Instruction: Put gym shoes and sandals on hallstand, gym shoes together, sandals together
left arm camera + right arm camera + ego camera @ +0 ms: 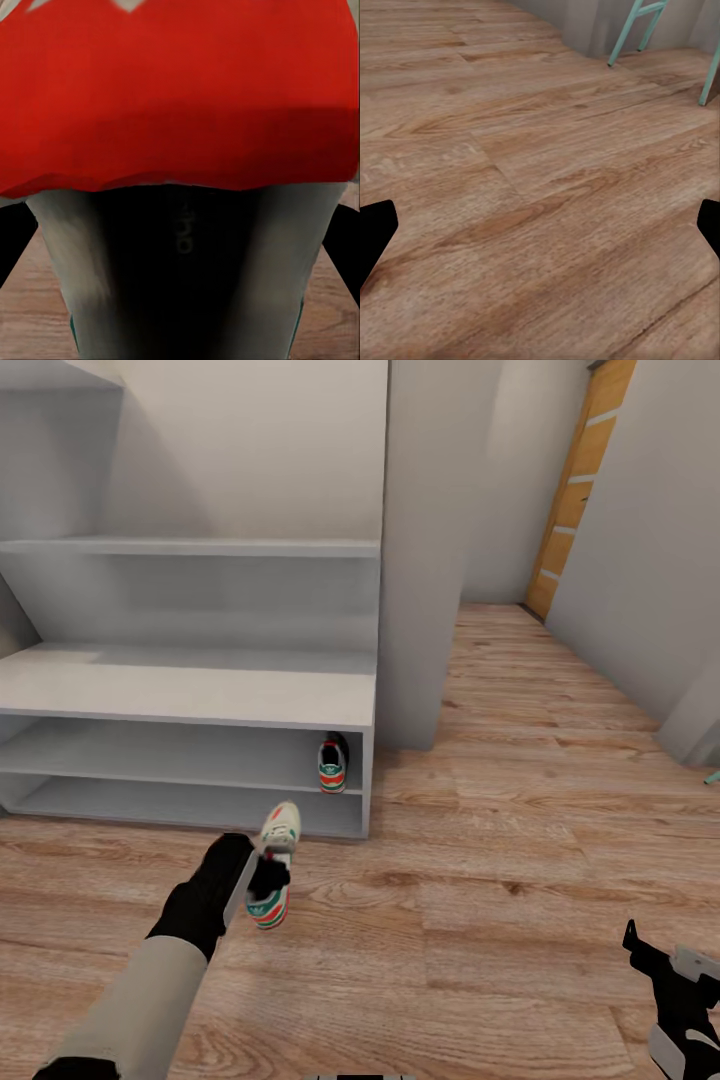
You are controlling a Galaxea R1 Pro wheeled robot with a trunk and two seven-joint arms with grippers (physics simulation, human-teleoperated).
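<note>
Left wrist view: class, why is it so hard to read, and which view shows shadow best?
Left wrist view: the gym shoe sits too close, a smeared red blur. Head view: the hallstand's lower shelves lie in soft shadow, sharply rendered.

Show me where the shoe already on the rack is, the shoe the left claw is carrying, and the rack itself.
Shoe on the rack (333, 765): head view, its heel.
Carried shoe (279, 830): head view, its white toe end.
Rack (190, 695): head view, its bare top board.

I see one shoe (333, 764) on the rack's (190, 700) lower shelf, at its right end. My left gripper (268, 872) holds a second shoe (275, 865) above the floor (480, 880), before the rack.
</note>
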